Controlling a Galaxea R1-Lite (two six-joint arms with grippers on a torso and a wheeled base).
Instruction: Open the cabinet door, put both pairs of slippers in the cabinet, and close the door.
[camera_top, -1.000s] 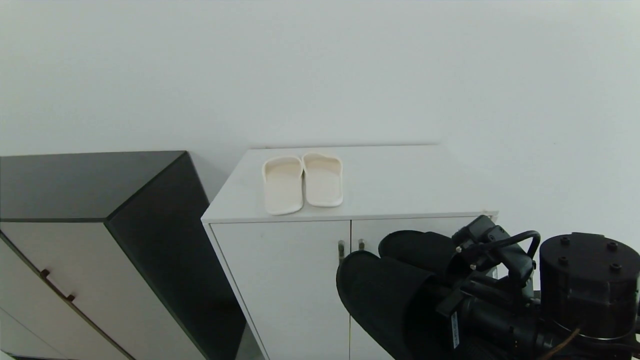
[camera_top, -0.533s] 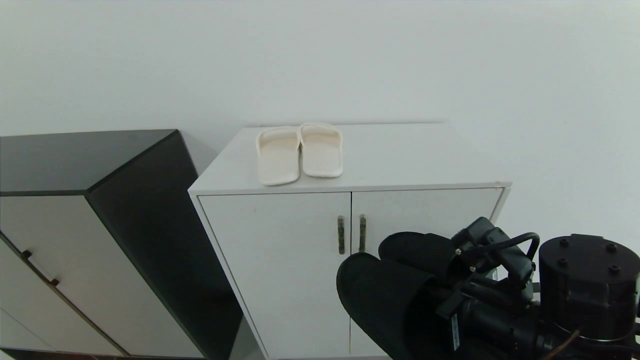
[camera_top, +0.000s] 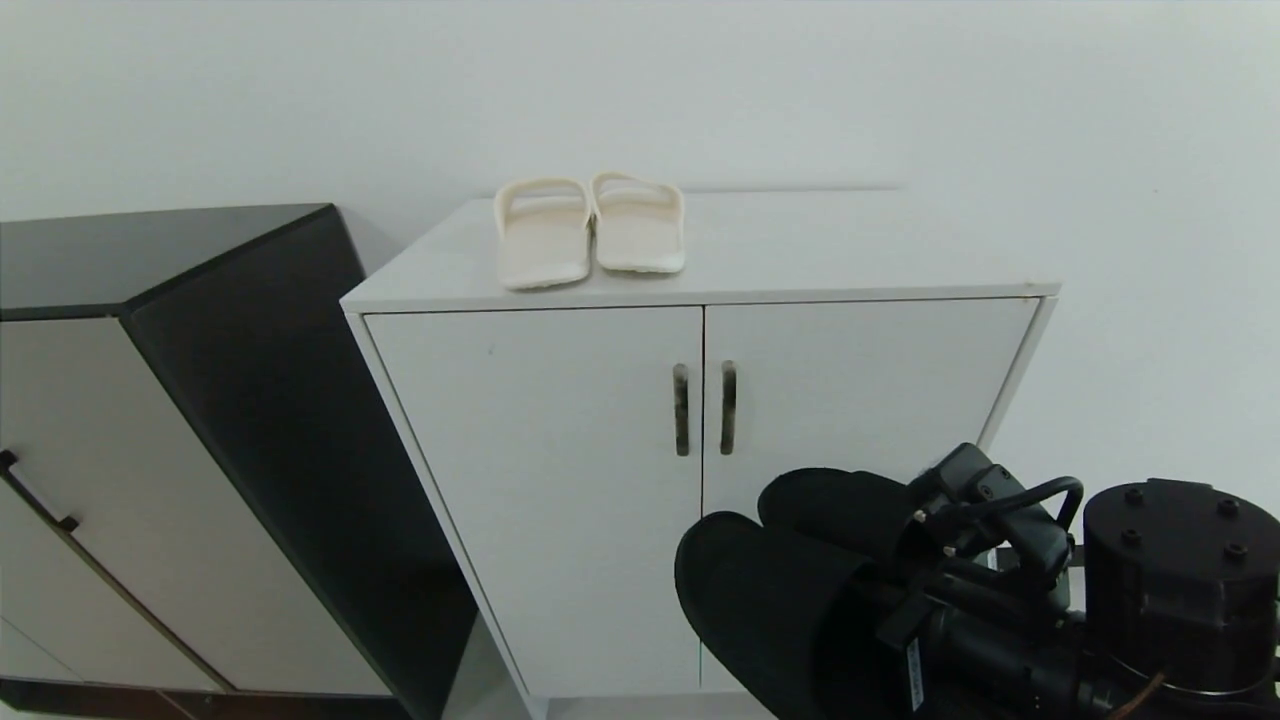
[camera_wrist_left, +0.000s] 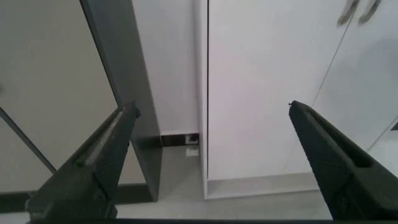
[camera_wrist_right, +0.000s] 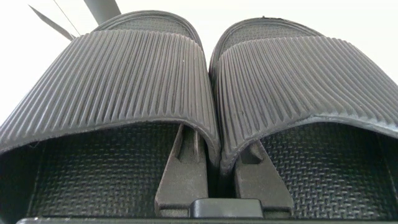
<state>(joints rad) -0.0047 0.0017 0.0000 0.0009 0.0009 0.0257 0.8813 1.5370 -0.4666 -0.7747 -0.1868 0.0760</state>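
Observation:
A white two-door cabinet (camera_top: 560, 480) stands with both doors shut, its two dark handles (camera_top: 703, 408) side by side at the middle seam. A cream pair of slippers (camera_top: 590, 230) lies on its top, left of centre. My right gripper (camera_wrist_right: 214, 177) is shut on a black pair of slippers (camera_top: 790, 580), pinching their two inner edges together, low in front of the right door. In the right wrist view the black slippers' ribbed straps (camera_wrist_right: 205, 81) arch over the fingers (camera_wrist_right: 183, 177). My left gripper (camera_wrist_left: 211, 165) is open, low down near the cabinet's left front corner (camera_wrist_left: 207, 124).
A black-topped cabinet (camera_top: 170, 440) with pale drawer fronts stands close on the left, with a narrow gap between it and the white cabinet. A plain white wall is behind. Floor shows below the white cabinet's front edge (camera_wrist_left: 261, 186).
The head view has tilted down: the cabinet sits higher in the picture and more of its doors shows. The right gripper still holds the black slippers in the same spot.

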